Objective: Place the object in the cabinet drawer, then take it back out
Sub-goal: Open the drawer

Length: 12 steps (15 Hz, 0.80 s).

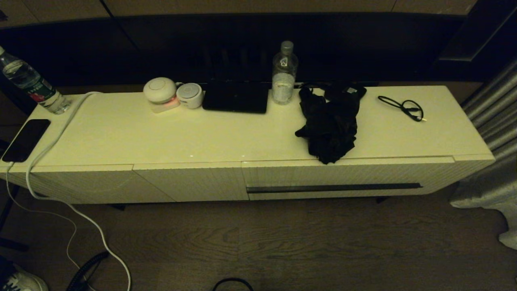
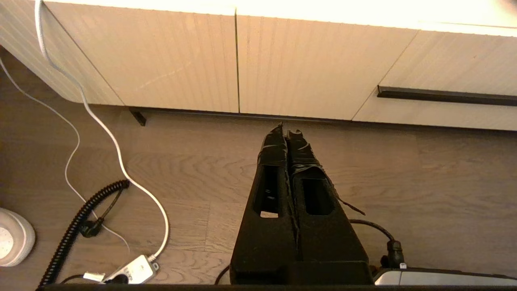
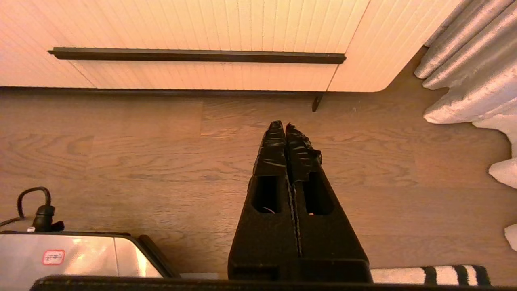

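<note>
The black fabric garment [image 1: 330, 125] lies in a crumpled bundle on the cabinet top, its lower fold hanging just over the front edge above the drawer. The cream ribbed drawer [image 1: 347, 178] sits closed, its long dark handle slot [image 1: 334, 188] running across it; the slot also shows in the left wrist view [image 2: 444, 96] and the right wrist view [image 3: 198, 55]. Neither arm shows in the head view. My left gripper [image 2: 287, 130] hangs shut above the wooden floor in front of the plain panels. My right gripper [image 3: 282, 128] is shut too, low over the floor before the drawer.
On the cabinet top stand a water bottle [image 1: 284, 73], a flat black box [image 1: 236, 97], two white round devices [image 1: 160, 91], a looped black cable [image 1: 404, 107], a phone [image 1: 26, 139] and another bottle [image 1: 34, 87]. White cables [image 1: 52, 161] trail to the floor. Grey curtain [image 1: 492, 161] hangs at right.
</note>
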{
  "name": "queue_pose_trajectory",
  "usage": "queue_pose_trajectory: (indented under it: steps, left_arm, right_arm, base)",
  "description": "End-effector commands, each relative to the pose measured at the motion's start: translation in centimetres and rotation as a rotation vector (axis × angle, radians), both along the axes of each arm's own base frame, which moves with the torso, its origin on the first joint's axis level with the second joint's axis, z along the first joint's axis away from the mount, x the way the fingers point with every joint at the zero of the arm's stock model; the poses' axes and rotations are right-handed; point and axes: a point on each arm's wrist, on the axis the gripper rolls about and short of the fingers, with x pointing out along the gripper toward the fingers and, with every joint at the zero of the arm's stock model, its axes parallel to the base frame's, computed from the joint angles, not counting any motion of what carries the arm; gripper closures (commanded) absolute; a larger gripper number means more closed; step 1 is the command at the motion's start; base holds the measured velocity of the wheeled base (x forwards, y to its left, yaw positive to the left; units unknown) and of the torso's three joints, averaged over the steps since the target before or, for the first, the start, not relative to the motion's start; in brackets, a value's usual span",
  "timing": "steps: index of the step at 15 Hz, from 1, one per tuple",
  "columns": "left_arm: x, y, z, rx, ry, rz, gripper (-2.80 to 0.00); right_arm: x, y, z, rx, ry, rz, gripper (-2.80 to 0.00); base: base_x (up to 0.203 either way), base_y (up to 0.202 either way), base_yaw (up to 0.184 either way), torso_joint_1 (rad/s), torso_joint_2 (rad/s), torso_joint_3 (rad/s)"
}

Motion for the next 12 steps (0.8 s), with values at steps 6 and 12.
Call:
queue_pose_trajectory:
  steps: [6,12]
  left_arm:
    - [0.0,0.0,0.0,0.0,-0.002,0.001,0.0]
    - [0.0,0.0,0.0,0.0,-0.002,0.001,0.0]
  right_arm:
    - [-2.2,0.0,6.0,-0.008,-0.003,0.01,0.0]
    - [4.5,0.2,15.4,-0.033,0.255,0.114,0.0]
  base:
    - [0.0,0.0,0.0,0.0,0.0,0.0]
    - [0.0,0.0,0.0,0.0,0.0,0.0]
